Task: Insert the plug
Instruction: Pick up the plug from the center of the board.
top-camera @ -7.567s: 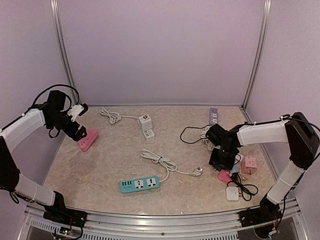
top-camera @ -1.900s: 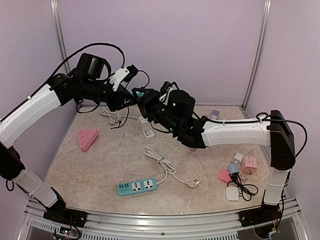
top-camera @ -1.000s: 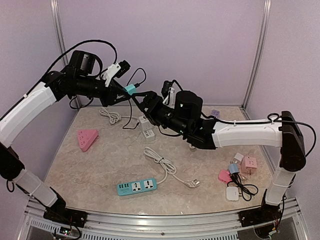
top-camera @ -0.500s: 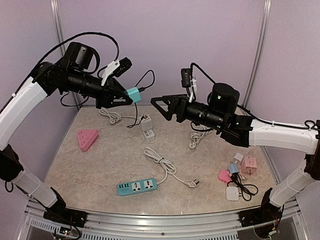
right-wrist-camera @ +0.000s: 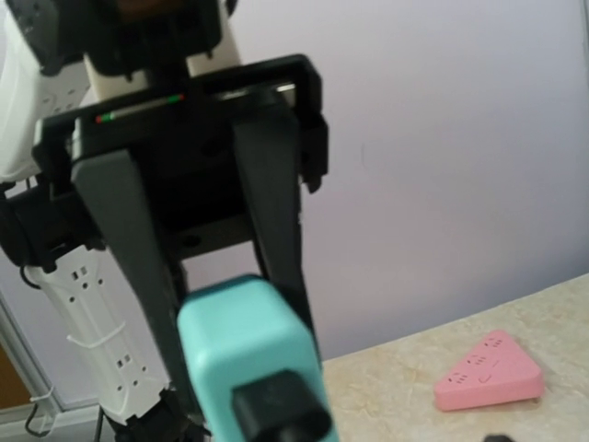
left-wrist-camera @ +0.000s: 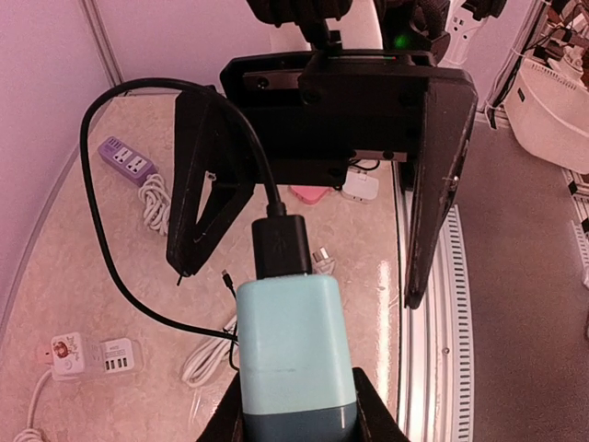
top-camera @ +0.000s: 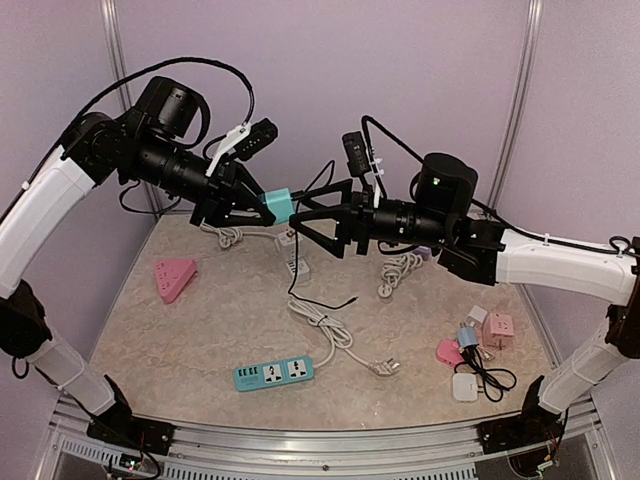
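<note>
Jaws on our left gripper (top-camera: 258,207) are clamping one teal charger (left-wrist-camera: 293,350), with one black plug (left-wrist-camera: 281,244) sitting in its end. Our right gripper (left-wrist-camera: 296,284) is spreading both jaws wide, one either side of that plug.

The charger (left-wrist-camera: 293,354) is coloured pale teal, and its plug (left-wrist-camera: 282,245) is coloured black. The table (top-camera: 200,330) is patterned in beige marble. A triangular socket block (top-camera: 171,279) is tinted pink, a power strip (top-camera: 278,372) is coloured teal with white sockets, and a further strip (left-wrist-camera: 127,161) is tinted lilac.
</note>
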You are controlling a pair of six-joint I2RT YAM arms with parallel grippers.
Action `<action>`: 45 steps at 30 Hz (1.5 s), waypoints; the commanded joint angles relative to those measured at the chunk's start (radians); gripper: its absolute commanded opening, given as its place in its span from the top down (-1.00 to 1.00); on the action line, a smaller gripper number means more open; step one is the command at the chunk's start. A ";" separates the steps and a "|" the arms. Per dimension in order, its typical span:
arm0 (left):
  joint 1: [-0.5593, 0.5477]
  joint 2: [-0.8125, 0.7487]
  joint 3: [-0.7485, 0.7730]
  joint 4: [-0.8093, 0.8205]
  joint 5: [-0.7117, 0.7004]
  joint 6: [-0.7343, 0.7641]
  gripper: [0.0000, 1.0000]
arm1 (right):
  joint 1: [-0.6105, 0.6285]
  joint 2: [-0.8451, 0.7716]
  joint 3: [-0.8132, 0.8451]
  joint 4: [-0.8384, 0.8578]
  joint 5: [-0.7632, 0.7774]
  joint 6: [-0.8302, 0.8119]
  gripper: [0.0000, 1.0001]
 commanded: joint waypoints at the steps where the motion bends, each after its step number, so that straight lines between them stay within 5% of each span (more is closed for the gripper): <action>1: -0.006 0.024 0.050 -0.025 0.028 0.008 1.00 | -0.013 0.015 0.011 -0.001 -0.037 0.001 -0.71; 7: -0.013 0.046 0.053 -0.017 0.028 0.008 1.00 | -0.013 0.058 0.056 0.013 -0.093 0.020 -0.56; 17: -0.017 0.039 0.029 -0.031 0.036 0.035 1.00 | -0.013 0.100 0.092 0.077 -0.174 0.065 0.29; 27: -0.021 0.040 0.017 -0.054 0.091 0.054 1.00 | -0.014 0.083 0.085 0.129 -0.246 0.063 0.41; 32: -0.025 0.045 0.021 -0.052 0.093 0.056 1.00 | -0.014 0.094 0.098 0.118 -0.256 0.080 1.00; 38: -0.024 0.041 -0.001 -0.072 0.091 0.081 1.00 | -0.013 0.076 0.090 0.120 -0.258 0.094 1.00; 39: -0.023 0.038 -0.006 -0.072 0.082 0.082 0.92 | -0.013 0.069 0.091 0.096 -0.239 0.080 1.00; 42: -0.008 0.029 -0.022 -0.070 0.037 0.079 -0.37 | -0.013 0.038 0.094 -0.045 -0.143 0.011 1.00; 45: 0.039 0.006 -0.045 -0.069 0.001 0.078 -0.80 | -0.013 0.024 0.134 -0.282 -0.010 -0.093 1.00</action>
